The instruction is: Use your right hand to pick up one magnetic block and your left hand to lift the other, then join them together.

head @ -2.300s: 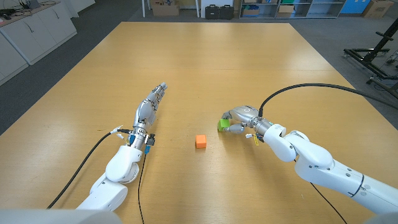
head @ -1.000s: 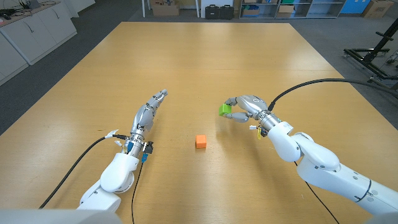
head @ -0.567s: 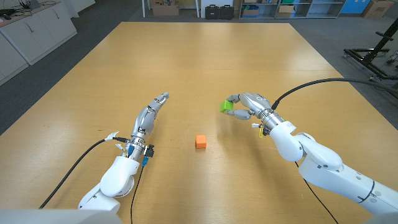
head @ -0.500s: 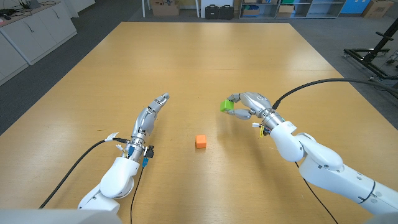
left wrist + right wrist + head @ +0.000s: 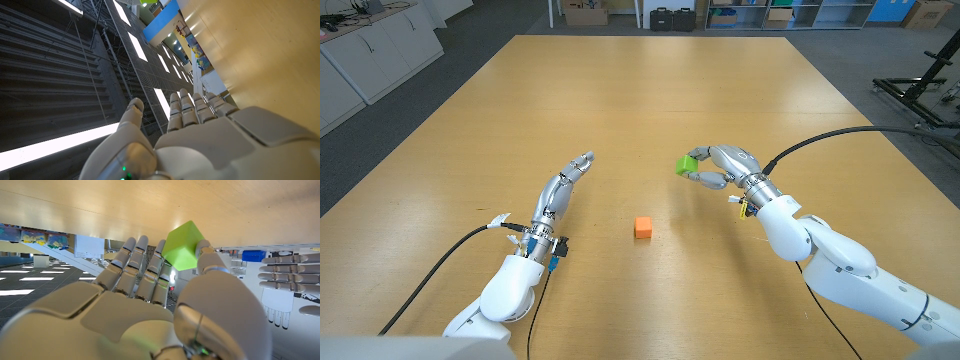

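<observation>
Fingers [image 5: 145, 272] of the right hand [image 5: 725, 167] pinch the green block [image 5: 687, 164] above the table [image 5: 640, 100].

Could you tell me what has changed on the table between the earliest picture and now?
The right hand has lifted the green block off the table and carried it up and away from the robot; it was low on the table with the block at first. The left hand, holding nothing, has drifted slightly closer to the robot with fingers extended. The orange block stayed where it was on the table.
</observation>
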`<state>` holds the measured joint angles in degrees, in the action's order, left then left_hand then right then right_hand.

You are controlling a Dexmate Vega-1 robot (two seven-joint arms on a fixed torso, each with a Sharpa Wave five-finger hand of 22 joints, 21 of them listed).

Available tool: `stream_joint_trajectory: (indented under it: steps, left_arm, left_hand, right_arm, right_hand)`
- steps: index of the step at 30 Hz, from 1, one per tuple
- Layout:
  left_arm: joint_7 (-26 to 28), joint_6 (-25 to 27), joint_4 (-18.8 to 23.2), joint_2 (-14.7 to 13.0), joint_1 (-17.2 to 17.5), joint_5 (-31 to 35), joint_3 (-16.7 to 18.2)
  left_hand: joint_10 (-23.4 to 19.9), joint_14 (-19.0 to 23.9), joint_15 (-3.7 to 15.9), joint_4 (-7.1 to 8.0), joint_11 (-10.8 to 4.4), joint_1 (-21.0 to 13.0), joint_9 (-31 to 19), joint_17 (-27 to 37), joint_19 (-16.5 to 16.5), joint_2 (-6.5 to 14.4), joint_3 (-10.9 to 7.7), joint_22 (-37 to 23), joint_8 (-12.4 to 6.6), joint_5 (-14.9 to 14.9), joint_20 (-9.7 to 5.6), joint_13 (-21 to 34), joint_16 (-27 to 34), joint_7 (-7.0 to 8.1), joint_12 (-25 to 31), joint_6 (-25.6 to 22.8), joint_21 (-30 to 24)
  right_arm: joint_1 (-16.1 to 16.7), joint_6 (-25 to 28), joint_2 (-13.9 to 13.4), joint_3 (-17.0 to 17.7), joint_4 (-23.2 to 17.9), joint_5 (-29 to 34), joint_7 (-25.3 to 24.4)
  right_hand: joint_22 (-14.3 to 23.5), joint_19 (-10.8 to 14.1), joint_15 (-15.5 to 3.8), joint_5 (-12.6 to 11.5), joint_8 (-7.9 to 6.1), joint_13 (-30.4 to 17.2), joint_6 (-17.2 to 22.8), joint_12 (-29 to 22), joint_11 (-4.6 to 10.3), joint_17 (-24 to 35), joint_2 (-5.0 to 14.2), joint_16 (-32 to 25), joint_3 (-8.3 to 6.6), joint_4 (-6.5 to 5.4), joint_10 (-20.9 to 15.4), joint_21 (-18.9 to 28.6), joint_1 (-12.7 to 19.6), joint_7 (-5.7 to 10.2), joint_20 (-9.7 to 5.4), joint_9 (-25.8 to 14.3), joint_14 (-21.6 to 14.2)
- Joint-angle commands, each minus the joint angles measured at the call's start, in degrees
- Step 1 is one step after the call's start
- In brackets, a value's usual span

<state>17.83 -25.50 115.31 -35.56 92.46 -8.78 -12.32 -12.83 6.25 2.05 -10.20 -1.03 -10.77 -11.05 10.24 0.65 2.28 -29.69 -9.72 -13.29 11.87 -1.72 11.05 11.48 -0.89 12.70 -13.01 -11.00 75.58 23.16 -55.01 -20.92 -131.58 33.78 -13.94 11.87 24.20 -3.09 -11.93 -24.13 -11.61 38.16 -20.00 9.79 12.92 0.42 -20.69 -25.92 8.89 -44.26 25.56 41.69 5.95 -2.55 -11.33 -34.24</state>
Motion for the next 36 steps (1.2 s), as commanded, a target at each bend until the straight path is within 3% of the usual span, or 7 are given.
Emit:
stream_joint_trajectory:
  steps: [1, 16, 36]
  left_arm:
    - [0.0, 1.0, 0.5, -0.2, -0.3, 1.1, -0.2]
    - [2.4, 5.7, 4.0, -1.7, 2.2, 6.8, 0.7]
    - [8.2, 11.0, 7.8, -1.3, 4.4, 19.3, 1.0]
  left_hand:
    - [-0.5, 0.3, 1.09, -0.05, 0.06, -0.6, -0.3, 0.2, 0.2, -0.1, -0.5, -0.2, -0.45, 0.2, -2.73, 0.3, 0.1, -0.15, 0.2, -0.5, 0.0]
    - [-0.7, 0.6, 1.23, -0.19, -0.11, -1.2, -0.3, 0.2, 0.2, -0.4, -0.73, -0.2, -0.54, 0.3, -2.71, 0.3, 0.1, -0.03, 0.2, -0.8, 0.0]
    - [-2.6, 2.7, 2.0, -0.8, -1.58, -4.5, -0.4, 0.1, 1.2, -1.6, -1.87, -0.1, -1.05, 0.7, -2.01, 0.3, 0.5, 1.11, 0.5, -1.8, -0.1]
  right_arm:
    - [0.3, 0.5, -0.2, 0.5, -0.4, -0.3, -0.9]
    - [-0.1, 0.1, -0.2, 0.4, -0.1, -0.9, -1.3]
    - [0.2, 0.1, -0.1, 0.4, -0.4, -1.0, -2.1]
  right_hand:
    - [0.1, 0.5, -3.45, -0.1, -0.23, -0.3, 6.2, 0.2, 2.7, 0.2, 2.38, 0.2, -0.31, -0.69, -3.1, 0.3, 1.8, 5.75, -2.48, -0.1, -0.6]
    - [0.2, 0.5, -3.39, 0.0, -0.24, -0.5, 6.3, 0.2, 2.69, 0.3, 2.44, 0.3, -0.29, -0.66, -3.3, 0.4, 1.8, 5.68, -2.48, -0.1, -0.6]
    - [0.2, 0.5, -3.41, 0.1, -0.12, -0.6, 6.2, 0.4, 2.67, 0.3, 2.55, 0.5, -0.27, -0.66, -3.2, 0.6, 1.9, 5.6, -2.44, -0.1, -0.6]
